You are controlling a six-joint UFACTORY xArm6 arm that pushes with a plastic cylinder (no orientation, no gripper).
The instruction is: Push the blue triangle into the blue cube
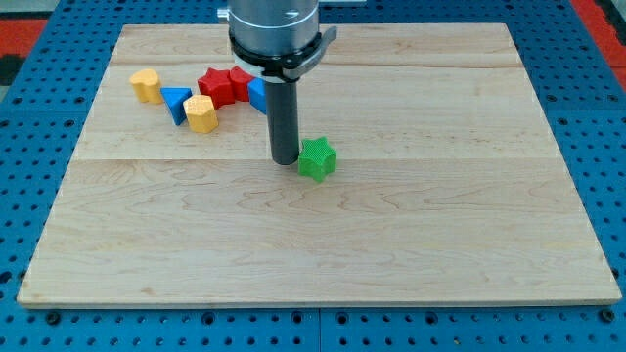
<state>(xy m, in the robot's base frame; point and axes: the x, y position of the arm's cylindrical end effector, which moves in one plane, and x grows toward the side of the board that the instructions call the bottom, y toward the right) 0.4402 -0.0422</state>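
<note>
The blue triangle (176,102) lies in the board's upper left, between a yellow block (147,85) on its left and a yellow hexagon (201,113) on its right. The blue cube (257,94) sits further right, partly hidden behind my rod, touching a red block (223,85). My tip (285,158) rests on the board just left of a green star (317,158), below and right of the blue cube and well right of the blue triangle.
The wooden board (313,244) lies on a blue perforated table. The red star stands between the yellow hexagon and the blue cube. The arm's grey housing (275,29) hangs over the board's top middle.
</note>
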